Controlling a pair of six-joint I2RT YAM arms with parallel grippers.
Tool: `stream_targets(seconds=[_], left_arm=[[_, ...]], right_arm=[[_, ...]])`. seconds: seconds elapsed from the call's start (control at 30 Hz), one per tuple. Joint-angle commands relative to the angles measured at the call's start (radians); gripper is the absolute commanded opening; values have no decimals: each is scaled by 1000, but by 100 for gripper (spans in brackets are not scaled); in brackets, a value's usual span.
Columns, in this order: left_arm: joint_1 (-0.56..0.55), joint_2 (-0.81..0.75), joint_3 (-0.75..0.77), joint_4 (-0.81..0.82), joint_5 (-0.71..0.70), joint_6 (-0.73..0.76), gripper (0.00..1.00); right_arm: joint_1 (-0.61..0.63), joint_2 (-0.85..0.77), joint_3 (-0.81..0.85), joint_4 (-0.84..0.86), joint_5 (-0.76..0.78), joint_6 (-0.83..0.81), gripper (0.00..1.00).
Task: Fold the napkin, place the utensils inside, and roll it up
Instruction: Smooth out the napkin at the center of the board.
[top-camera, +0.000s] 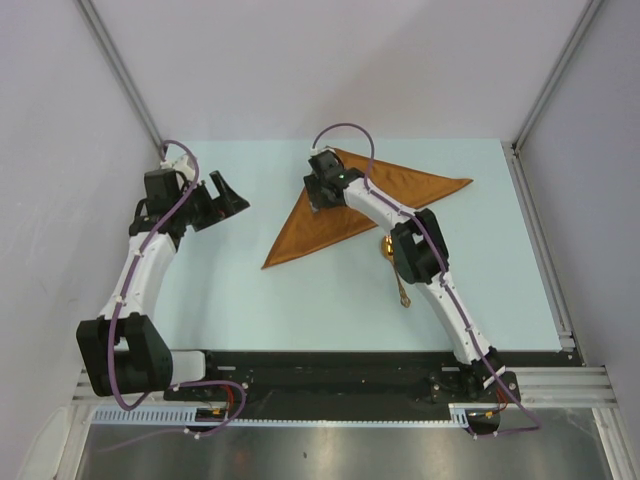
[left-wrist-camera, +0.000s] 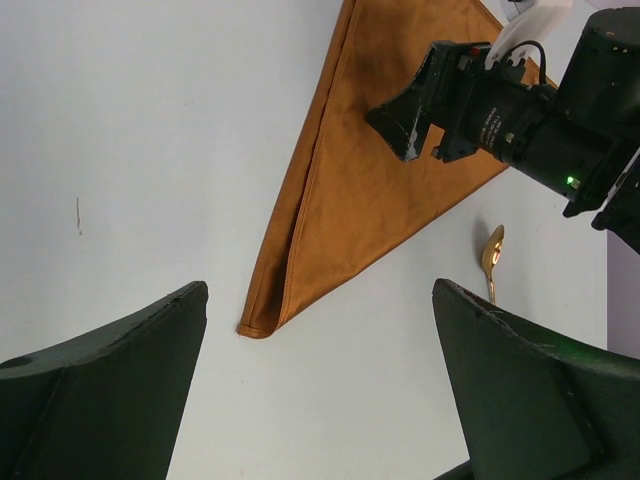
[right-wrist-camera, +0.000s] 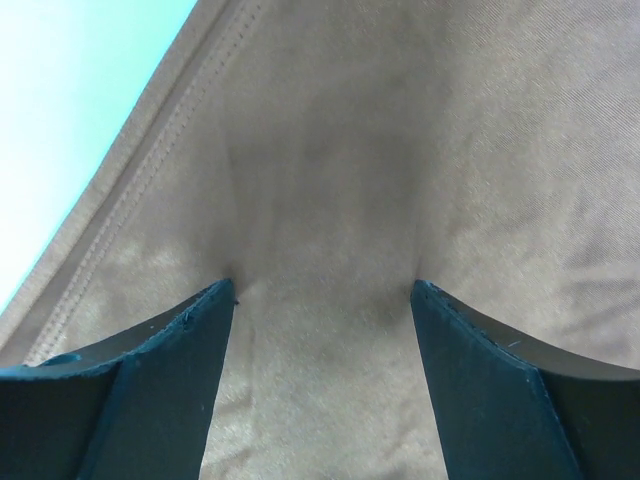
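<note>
Right claw (right-wrist-camera: 325, 290): jaws wide, both tips set down on the napkin (right-wrist-camera: 330, 150), the cloth dimpled at each tip and nothing pinched between them.
Left claw (top-camera: 228, 195): spread wide and holding nothing. It is over bare table (top-camera: 250, 300) at 9 o'clock of the napkin, apart from it.
Napkin: folded into a flat triangle, one point toward 7 o'clock, with the right claw on its 11 o'clock part.
Spoon (top-camera: 398, 285): lies on the table at 5 o'clock of the napkin — partly under the right arm, no claw on it.
</note>
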Motion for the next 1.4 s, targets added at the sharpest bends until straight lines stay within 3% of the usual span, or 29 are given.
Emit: stream_targets(seconds=[0.0,0.67,0.87,0.9,1.07,1.37], left_arm=[[21,-29,-1,21,31,-3,99],[60,-22,-7,31,41,-11,99],[60,-33,-13,35,28,-11,99],[61,-35,-13,36,25,-10,99],[60,-42,-10,28,-3,0,99],[61,-84,19,19,-17,53,99]], right_arm=[[-22,97,97,-76,-68,35,77],[-87,192,213,-19,-216,133,77],[-96,76,177,116,-316,101,78],[-96,-2,154,160,-324,93,78],[-74,-384,-214,424,-301,16,79],[-90,-857,-857,266,-129,-7,75]])
